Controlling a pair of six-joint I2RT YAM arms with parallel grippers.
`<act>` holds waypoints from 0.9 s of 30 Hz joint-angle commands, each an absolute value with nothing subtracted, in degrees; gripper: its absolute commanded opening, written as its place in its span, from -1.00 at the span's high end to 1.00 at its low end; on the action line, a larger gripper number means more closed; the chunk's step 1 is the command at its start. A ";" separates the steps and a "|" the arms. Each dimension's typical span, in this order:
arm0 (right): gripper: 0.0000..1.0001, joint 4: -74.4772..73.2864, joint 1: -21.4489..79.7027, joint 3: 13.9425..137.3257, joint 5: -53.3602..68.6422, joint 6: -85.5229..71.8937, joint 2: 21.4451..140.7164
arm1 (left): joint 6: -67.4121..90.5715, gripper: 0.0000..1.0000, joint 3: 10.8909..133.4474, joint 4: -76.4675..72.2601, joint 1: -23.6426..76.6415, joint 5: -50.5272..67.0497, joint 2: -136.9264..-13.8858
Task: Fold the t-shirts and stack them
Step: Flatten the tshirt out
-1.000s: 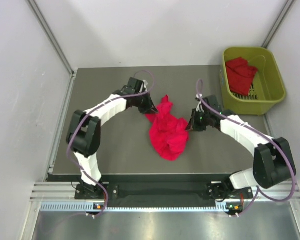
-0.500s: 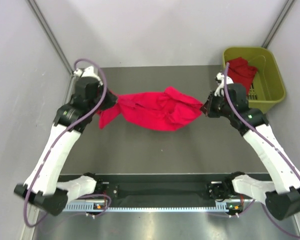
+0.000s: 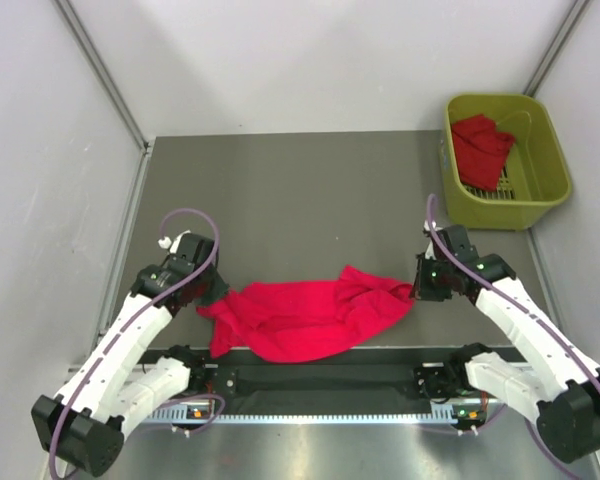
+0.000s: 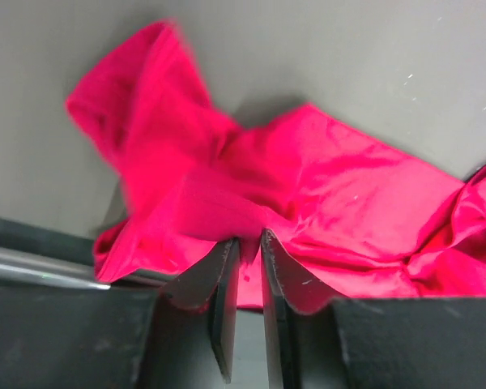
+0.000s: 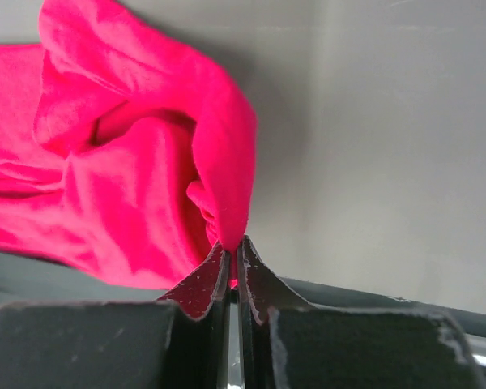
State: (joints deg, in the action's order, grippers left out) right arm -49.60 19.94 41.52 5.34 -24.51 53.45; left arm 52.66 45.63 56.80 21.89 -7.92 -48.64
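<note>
Left gripper (image 4: 245, 237) and right gripper (image 5: 232, 241) are each pinching an end of the red t-shirt (image 3: 305, 320) along the near edge of the desk (image 3: 310, 200), so I'd pull evenly apart to flatten it.

Yellow-green basket (image 3: 500, 98) on grey table (image 3: 280, 200)

The table (image 3: 310, 200) was a flat, dark grey, matte surface set between pale walls. A bright red t-shirt (image 3: 300, 320) lay crumpled along its near side, stretched left to right in loose folds, with its near hem reaching over the front edge. A yellow-green basket (image 3: 492, 98) stood at the far right corner, well apart from the t-shirt.
</note>
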 commanded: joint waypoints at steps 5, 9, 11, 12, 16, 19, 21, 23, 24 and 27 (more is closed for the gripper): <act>0.71 -48.96 18.63 46.58 8.44 -21.81 58.79 | 50.37 0.92 52.20 51.24 21.80 -5.89 -56.58; 0.72 -47.38 18.63 51.40 9.66 -18.99 62.57 | 47.73 1.00 55.19 49.14 21.88 -5.28 -59.93; 1.00 -46.59 18.81 52.82 9.93 -18.11 64.59 | 45.89 1.00 58.87 48.78 21.88 -5.62 -61.95; 1.00 -45.97 18.72 53.87 9.32 -18.19 65.12 | 45.01 1.00 60.45 48.52 21.88 -6.15 -62.40; 1.00 -43.78 18.72 53.79 7.56 -19.86 66.62 | 39.13 1.00 70.63 45.10 21.88 -10.53 -65.21; 0.83 -40.79 18.72 53.88 11.58 -20.04 69.59 | 32.63 1.00 75.74 39.56 21.80 -9.76 -70.64; 0.24 -36.94 19.07 53.96 18.24 -18.81 71.88 | 31.30 1.00 79.43 37.71 21.80 -9.23 -73.73; -0.60 -33.85 20.55 54.40 22.56 -16.80 76.10 | 29.54 1.00 81.46 37.44 21.62 -8.00 -77.93; -0.71 -32.62 21.35 55.97 22.59 -16.44 77.77 | 29.18 1.00 82.52 37.62 21.71 -7.56 -78.92; -0.65 -30.85 24.34 60.53 20.57 -14.77 84.88 | 28.48 1.00 82.01 37.09 21.45 -6.85 -80.77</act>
State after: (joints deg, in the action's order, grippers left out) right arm -37.47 21.69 54.26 17.93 -17.58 80.64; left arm 31.97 80.99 39.70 21.82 -7.70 -79.77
